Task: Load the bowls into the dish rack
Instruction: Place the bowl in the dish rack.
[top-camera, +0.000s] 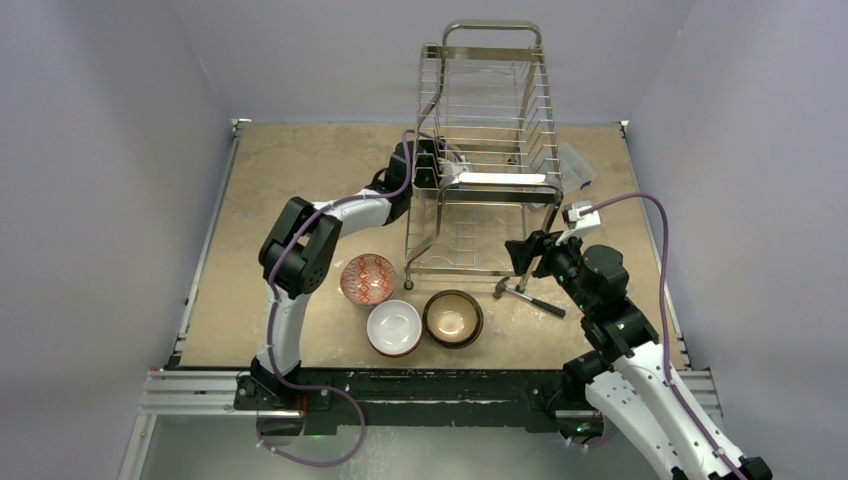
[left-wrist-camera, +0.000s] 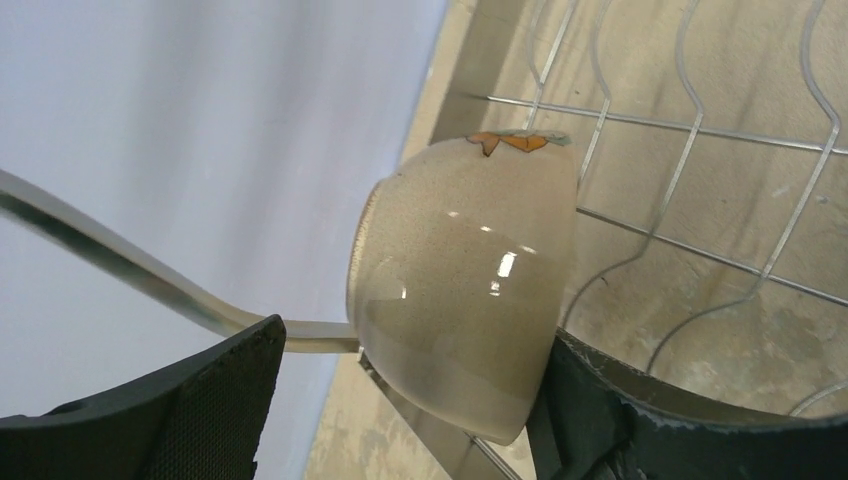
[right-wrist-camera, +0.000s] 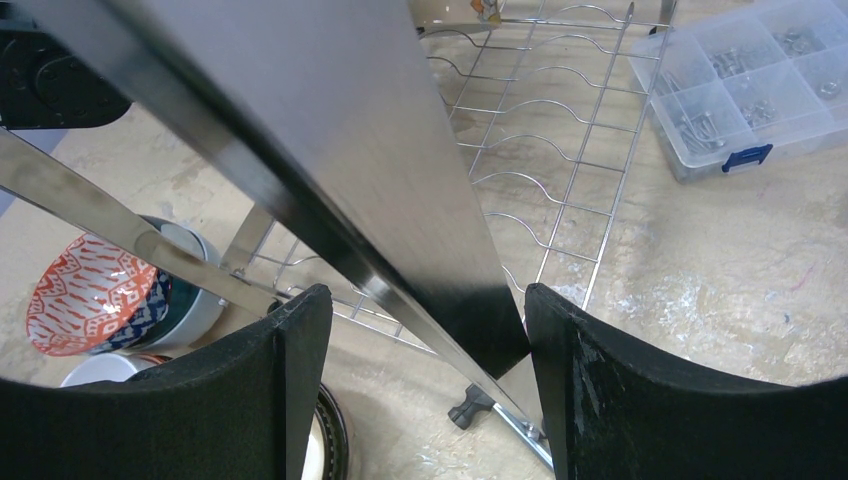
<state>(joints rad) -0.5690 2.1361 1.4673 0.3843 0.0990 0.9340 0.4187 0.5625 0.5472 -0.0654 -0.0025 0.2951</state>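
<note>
orange patch (left-wrist-camera: 510, 142) on beige bowl (left-wrist-camera: 460, 290) rim, against dish rack (left-wrist-camera: 700, 130)

Robot lab cell — blank grey walls (top-camera: 100, 150), tan table (top-camera: 300, 170), aluminium rail (top-camera: 200, 390) at its edge

From above, the left gripper (top-camera: 437, 170) sits behind the dish rack (top-camera: 490, 110) wires, fingertips hidden. In the left wrist view one finger (left-wrist-camera: 640, 430) is just beside the beige bowl's (left-wrist-camera: 460, 290) rim (touching or not, I cannot tell). In the right wrist view the rack's flat bar (right-wrist-camera: 330, 130) blocks much; the dark bowl (right-wrist-camera: 335, 435) is mostly behind a finger (right-wrist-camera: 200, 400) of the right gripper (right-wrist-camera: 428, 300); the clear box (right-wrist-camera: 750, 90) is cut off, contents small metal hardware.
</note>
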